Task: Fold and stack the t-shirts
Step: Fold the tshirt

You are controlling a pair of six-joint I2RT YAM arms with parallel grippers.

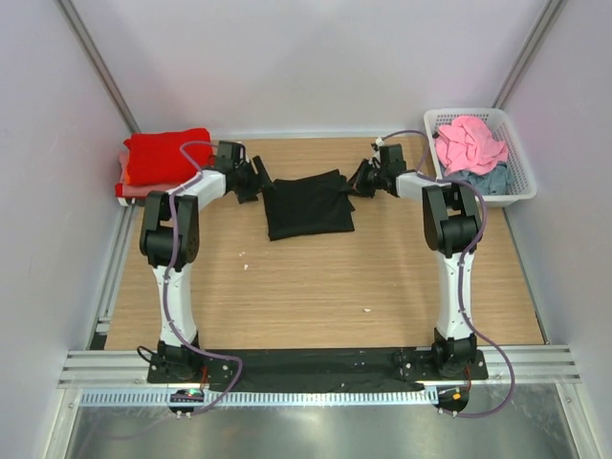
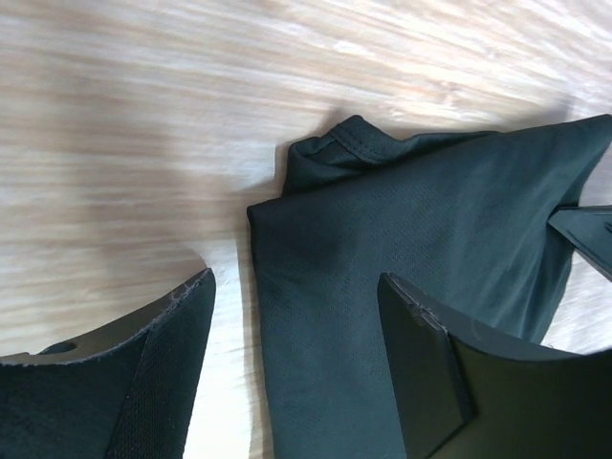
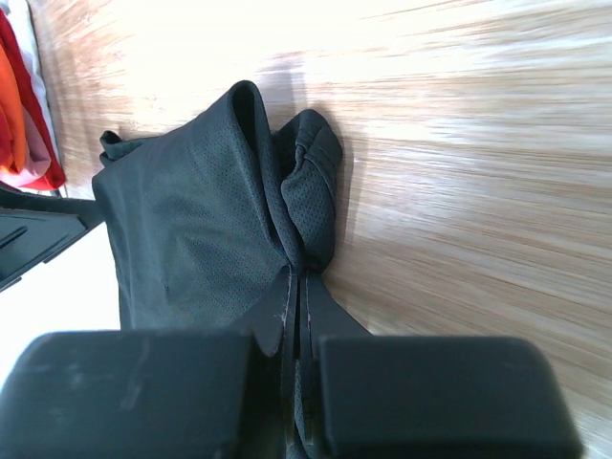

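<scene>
A black t-shirt point(image 1: 308, 204) lies folded on the wooden table between my two grippers. My left gripper point(image 1: 251, 180) is open at its left edge; in the left wrist view the shirt point(image 2: 411, 220) lies between and ahead of the spread fingers point(image 2: 172, 373). My right gripper point(image 1: 361, 179) is shut on the shirt's right edge; in the right wrist view the pinched black cloth point(image 3: 306, 201) bunches ahead of my gripper point(image 3: 300, 287). A stack of folded shirts, red on top point(image 1: 164, 156), lies at the far left. Pink point(image 1: 470, 142) and grey-blue point(image 1: 486, 177) shirts lie in the basket.
A white plastic lattice basket point(image 1: 521, 167) stands at the far right of the table. The red, orange and white stack edge also shows in the right wrist view point(image 3: 21, 105). Grey walls close the table on three sides.
</scene>
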